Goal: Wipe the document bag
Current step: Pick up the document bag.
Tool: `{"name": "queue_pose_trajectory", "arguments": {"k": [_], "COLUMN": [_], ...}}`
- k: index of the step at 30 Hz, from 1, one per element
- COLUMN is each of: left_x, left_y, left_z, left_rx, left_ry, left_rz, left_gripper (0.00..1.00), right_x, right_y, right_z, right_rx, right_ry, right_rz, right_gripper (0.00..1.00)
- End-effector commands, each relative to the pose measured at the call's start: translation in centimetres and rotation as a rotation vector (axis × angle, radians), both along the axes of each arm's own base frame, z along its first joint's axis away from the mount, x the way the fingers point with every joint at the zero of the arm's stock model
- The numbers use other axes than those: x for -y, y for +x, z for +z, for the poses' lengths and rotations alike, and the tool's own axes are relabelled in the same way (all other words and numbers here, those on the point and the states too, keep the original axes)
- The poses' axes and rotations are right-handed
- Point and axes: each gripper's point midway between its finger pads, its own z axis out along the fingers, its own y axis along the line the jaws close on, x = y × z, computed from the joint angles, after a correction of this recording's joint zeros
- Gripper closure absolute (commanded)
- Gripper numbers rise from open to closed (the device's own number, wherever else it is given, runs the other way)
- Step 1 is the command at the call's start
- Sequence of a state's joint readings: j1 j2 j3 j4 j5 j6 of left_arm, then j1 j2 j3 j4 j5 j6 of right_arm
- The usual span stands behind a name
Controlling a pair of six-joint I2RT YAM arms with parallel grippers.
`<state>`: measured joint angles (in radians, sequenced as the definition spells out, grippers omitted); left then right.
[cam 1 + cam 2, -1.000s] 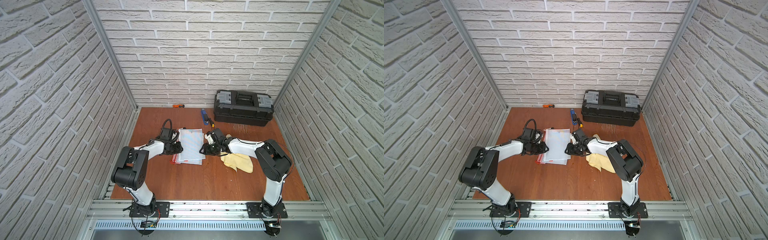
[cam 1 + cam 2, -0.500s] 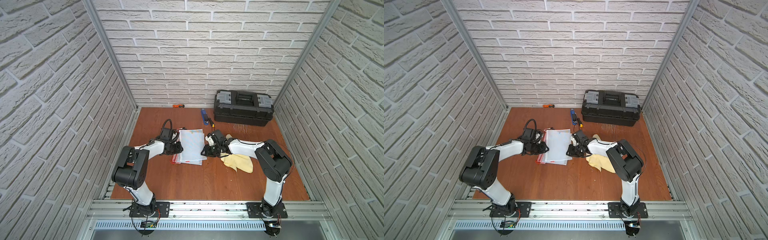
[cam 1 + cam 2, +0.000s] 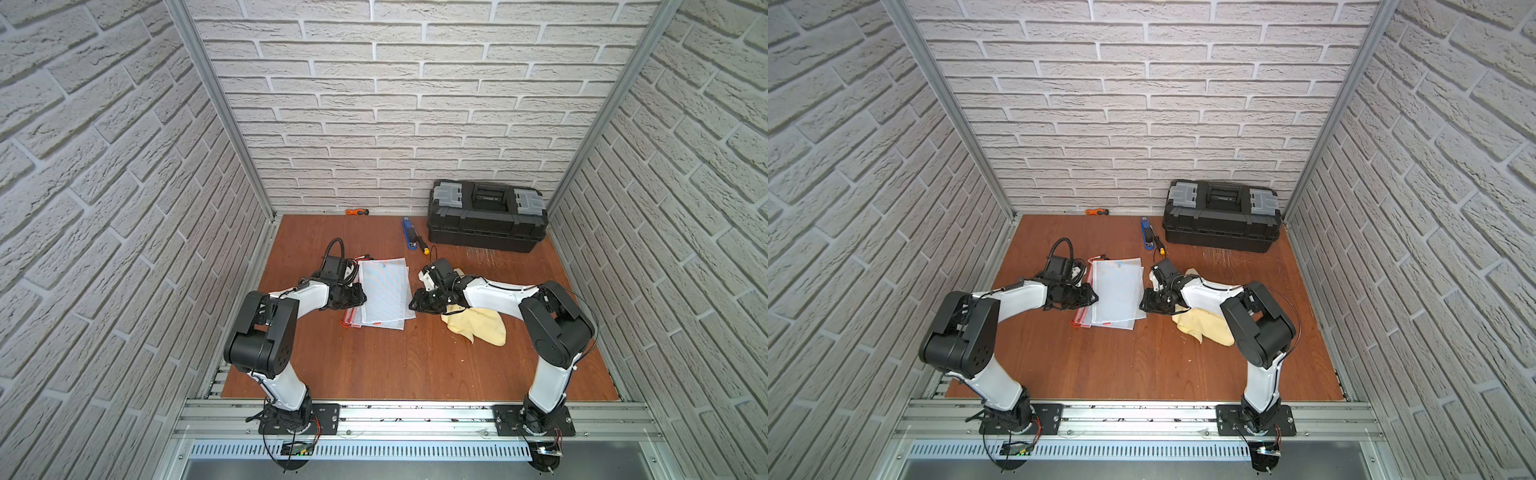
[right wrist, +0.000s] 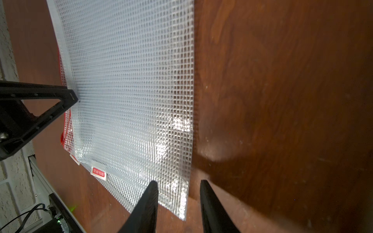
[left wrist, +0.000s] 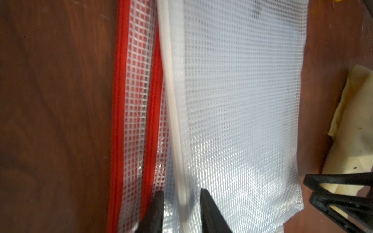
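Note:
The document bag is a clear mesh pouch with a white zip strip. It lies on top of red-zipped pouches on the brown table. My left gripper sits at the bag's left edge. Its jaws are a little open and straddle the white strip without closing on it. My right gripper is at the bag's right edge near its near corner, jaws a little open over the edge and holding nothing. A yellow cloth lies loose under the right arm.
A black toolbox stands at the back right. A blue stapler and a small screwdriver lie just behind the bag. An orange-handled tool rests by the back wall. Brick walls close in three sides.
Almost nothing: both grippers stay at the bag's two edges. The right gripper has shifted slightly outward across the right edge.

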<state>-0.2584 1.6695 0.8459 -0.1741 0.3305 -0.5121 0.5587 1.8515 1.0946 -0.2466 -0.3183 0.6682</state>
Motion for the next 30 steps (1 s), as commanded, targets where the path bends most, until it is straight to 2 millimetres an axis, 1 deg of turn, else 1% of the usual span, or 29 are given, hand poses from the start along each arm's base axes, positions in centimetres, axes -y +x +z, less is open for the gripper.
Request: {"name": "queue_pose_trajectory", "arguments": {"k": [1, 6, 12, 13, 15, 17, 20, 21, 25, 28, 30], "left_x": [0.1, 0.0, 0.0, -0.1, -0.2, -0.1, -0.1, -0.1, -0.3, -0.4, -0.6], "left_y": [-0.6, -0.7, -0.8, -0.8, -0.9, -0.8, -0.8, -0.8, -0.9, -1.0, -1.1], "left_z": [-1.2, -1.2, -1.2, -1.1, -1.2, -1.3, -1.4, -1.4, -1.6, -1.6, -1.7], "left_rx": [-0.036, -0.037, -0.038, -0.037, -0.04, -0.039, -0.042, -0.042, -0.048, -0.049, -0.052], "left_ry": [0.017, 0.02, 0.023, 0.024, 0.028, 0.028, 0.024, 0.024, 0.037, 0.047, 0.057], "left_rz": [-0.014, -0.014, -0.015, -0.014, -0.013, -0.013, -0.014, -0.014, -0.014, -0.015, -0.016], "left_gripper": [0.68, 0.68, 0.68, 0.68, 0.68, 0.68, 0.68, 0.68, 0.68, 0.68, 0.68], "right_x": [0.0, -1.6, -2.3, -2.4, -2.3, -2.2, -1.8, -1.6, -0.8, 0.7, 2.3], "right_y": [0.2, 0.2, 0.2, 0.2, 0.3, 0.3, 0.2, 0.2, 0.2, 0.2, 0.1], "right_z": [-0.1, -0.6, -1.5, -1.4, -1.4, -1.1, -1.0, -1.0, -0.2, 1.2, 2.3], "right_rx": [-0.001, -0.02, -0.05, -0.048, -0.045, -0.035, -0.028, -0.025, 0.001, 0.039, 0.059], "right_ry": [0.004, 0.1, 0.138, 0.14, 0.139, 0.132, 0.107, 0.1, 0.067, 0.038, 0.033], "right_rz": [0.012, 0.003, 0.001, -0.001, -0.005, -0.004, 0.001, 0.002, -0.003, -0.027, -0.057], "right_gripper": [0.62, 0.62, 0.64, 0.65, 0.74, 0.8, 0.94, 0.97, 0.97, 0.97, 0.97]}}
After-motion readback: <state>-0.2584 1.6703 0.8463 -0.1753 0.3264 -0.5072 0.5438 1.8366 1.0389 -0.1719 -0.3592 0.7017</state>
